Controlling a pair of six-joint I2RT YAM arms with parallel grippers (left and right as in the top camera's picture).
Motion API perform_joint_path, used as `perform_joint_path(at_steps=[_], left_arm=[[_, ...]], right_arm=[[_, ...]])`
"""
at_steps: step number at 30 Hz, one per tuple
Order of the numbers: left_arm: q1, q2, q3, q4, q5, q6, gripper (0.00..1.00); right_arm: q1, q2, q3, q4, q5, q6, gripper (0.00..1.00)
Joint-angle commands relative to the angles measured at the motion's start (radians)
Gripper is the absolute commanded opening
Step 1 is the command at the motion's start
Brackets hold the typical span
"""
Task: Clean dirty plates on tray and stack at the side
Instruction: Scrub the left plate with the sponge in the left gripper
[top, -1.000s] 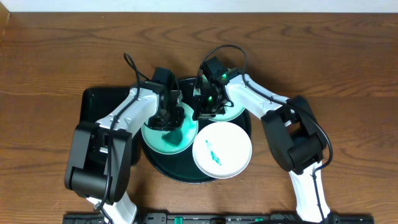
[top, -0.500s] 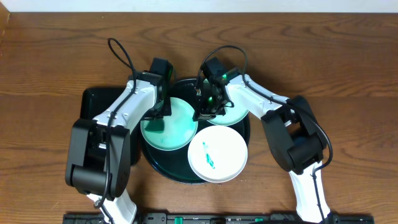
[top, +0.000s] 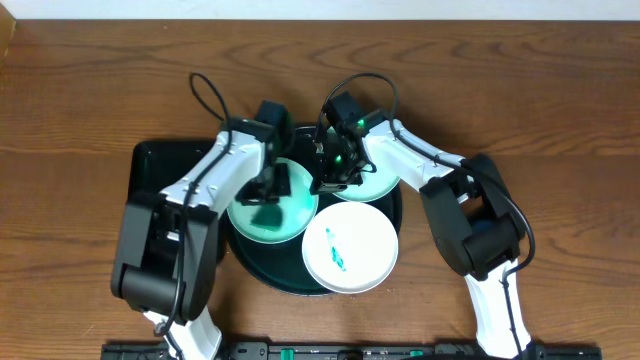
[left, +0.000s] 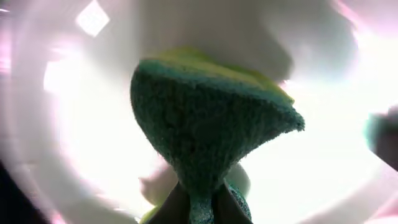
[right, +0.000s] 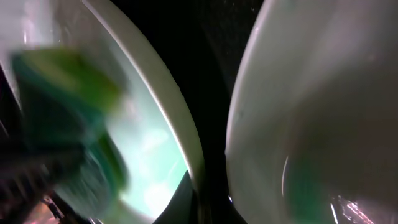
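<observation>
Left gripper (top: 268, 185): clamped on sponge (left: 205, 124), swung back from the rim onto the mint plate (top: 250, 225) beneath it, on the tray (top: 275, 277); I judge scrubbing unfinished. Right gripper (top: 335, 175) alongside: shut.

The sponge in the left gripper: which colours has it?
The rough sponge is dark teal-green with a yellow-green back layer; clearest in the left wrist view.

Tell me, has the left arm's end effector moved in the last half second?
Yes. The left end effector, holding a sponge, slid right, from the mint plate's left edge toward its middle.
</observation>
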Motion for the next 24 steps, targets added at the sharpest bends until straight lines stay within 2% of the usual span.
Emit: perform_joint_path(at_steps=[1,5,9,13,24], left_arm=[[-0.030,0.017,0.000,0.003,0.104,0.032,0.07],[-0.026,0.017,0.000,0.064,0.095,-0.018,0.07],[0.023,0.017,0.004,0.107,-0.026,-0.093,0.07],[0.089,0.015,0.040,0.099,-0.128,-0.097,0.07],[0.224,-0.109,0.248,-0.111,-0.142,-0.057,0.07]], right_arm=[[-0.009,0.026,-0.021,-0.002,0.043,0.006,0.01],[-0.009,0.026,-0.021,-0.002,0.043,0.005,0.01],[-0.009,0.026,-0.021,-0.005,0.043,0.005,0.01],[-0.009,0.026,-0.021,-0.006,0.044,-0.002,0.01],[-0.006,0.014,-0.020,-0.010,0.061,-0.009,0.01]])
